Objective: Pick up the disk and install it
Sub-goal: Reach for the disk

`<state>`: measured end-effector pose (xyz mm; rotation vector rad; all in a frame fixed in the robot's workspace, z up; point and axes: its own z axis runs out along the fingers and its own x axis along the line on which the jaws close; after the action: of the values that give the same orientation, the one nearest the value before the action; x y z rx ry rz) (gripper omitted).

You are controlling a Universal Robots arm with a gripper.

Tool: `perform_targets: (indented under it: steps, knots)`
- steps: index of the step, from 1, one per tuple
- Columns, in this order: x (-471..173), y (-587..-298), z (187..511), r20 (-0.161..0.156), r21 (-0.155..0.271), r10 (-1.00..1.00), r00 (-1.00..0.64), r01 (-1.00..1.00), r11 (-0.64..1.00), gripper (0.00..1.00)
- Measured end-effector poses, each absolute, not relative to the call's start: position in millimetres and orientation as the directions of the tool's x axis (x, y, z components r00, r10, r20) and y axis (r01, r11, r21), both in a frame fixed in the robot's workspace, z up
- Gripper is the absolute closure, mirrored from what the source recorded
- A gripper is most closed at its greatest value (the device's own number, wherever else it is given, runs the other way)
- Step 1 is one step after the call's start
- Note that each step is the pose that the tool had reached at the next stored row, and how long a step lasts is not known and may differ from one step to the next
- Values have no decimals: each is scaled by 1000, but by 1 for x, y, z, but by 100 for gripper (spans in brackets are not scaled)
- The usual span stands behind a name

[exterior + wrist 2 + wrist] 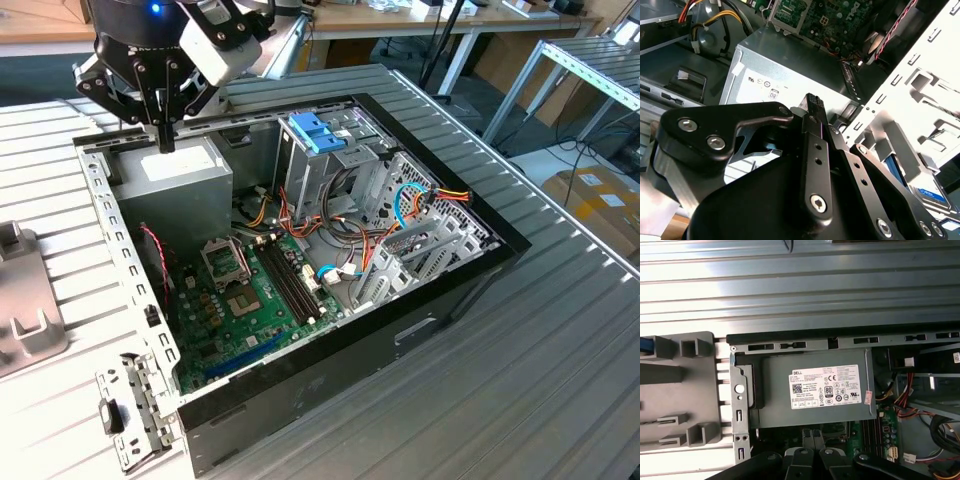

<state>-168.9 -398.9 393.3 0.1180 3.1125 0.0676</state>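
We take this for a robotics lab or workshop: an open computer case [330, 375] lies on a ribbed metal table [560, 380]. Beyond the case stand wooden workbenches [400, 22]. Off to the exterior view's right of the case are a metal rack [590, 65] and cardboard boxes [600, 205] on the floor

Grey power supply [812, 395], green motherboard [250, 300]
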Motion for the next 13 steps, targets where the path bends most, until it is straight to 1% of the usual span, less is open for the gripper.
perform_targets:
  steps: [13]
  knots:
    - [-174,-399,393,-24,44,76,-997,75,996,89]
